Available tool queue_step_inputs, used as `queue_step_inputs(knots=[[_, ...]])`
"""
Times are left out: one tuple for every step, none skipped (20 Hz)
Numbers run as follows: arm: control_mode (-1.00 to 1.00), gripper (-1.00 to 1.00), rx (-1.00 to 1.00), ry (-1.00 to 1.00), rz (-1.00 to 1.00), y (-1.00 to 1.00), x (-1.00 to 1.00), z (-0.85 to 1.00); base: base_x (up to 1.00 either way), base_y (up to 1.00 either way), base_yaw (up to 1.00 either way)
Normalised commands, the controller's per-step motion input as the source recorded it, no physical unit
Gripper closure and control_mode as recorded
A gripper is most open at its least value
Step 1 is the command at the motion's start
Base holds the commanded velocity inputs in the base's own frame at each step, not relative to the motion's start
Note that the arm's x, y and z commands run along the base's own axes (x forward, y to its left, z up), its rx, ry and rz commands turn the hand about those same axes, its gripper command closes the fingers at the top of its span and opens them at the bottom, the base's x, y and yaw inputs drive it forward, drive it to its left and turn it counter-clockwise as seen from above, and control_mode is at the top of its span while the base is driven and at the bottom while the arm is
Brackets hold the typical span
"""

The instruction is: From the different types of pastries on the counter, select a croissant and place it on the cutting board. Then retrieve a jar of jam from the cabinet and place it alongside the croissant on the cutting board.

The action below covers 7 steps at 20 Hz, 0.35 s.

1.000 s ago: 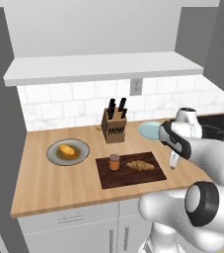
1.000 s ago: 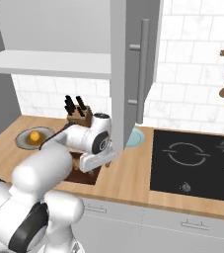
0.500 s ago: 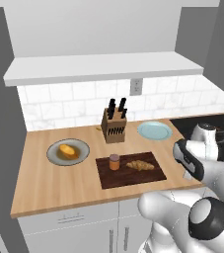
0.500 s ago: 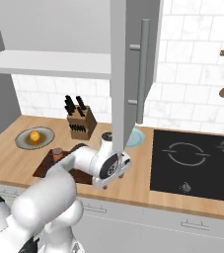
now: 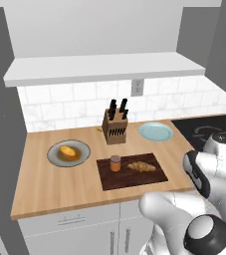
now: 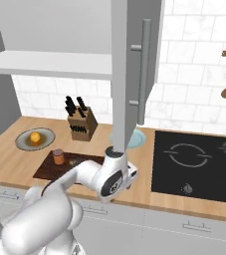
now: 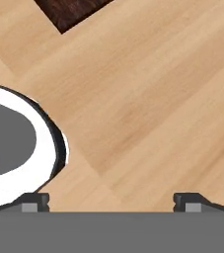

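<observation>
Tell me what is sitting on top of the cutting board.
On the cutting board stand the jar of jam toward its left and the croissant lying beside it. In the right base view the arm covers the board's right part, so the croissant is hidden there.

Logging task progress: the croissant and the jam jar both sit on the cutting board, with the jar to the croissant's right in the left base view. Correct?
Not quite. In the left base view the jam jar stands to the left of the croissant, not its right. Both do sit on the cutting board.
</observation>
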Motion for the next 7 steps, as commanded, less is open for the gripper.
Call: queue_step_inputs(knots=[[-1.00, -1.00, -0.11, -0.09, 0.00, -0.23, -0.40, -0.19, 0.00, 0.00, 0.00], [-1.00, -1.00, -0.09, -0.06, 0.00, -0.25, -0.39, -0.18, 0.00, 0.00, 0.00], [-1.00, -1.00, -0.07, -0.03, 0.00, -0.25, -0.41, -0.18, 0.00, 0.00, 0.00], [-1.00, -1.00, -0.05, -0.02, 0.00, -0.25, -0.44, -0.14, 0.00, 0.00, 0.00], [-1.00, -1.00, 0.00, 0.00, 0.00, -0.24, -0.46, -0.12, 0.00, 0.00, 0.00], [-1.00, -1.00, 0.00, 0.00, 0.00, -0.23, -0.37, -0.11, 0.00, 0.00, 0.00], [-1.00, -1.00, 0.00, 0.00, 0.00, -0.23, -0.30, -0.11, 0.00, 0.00, 0.00]])
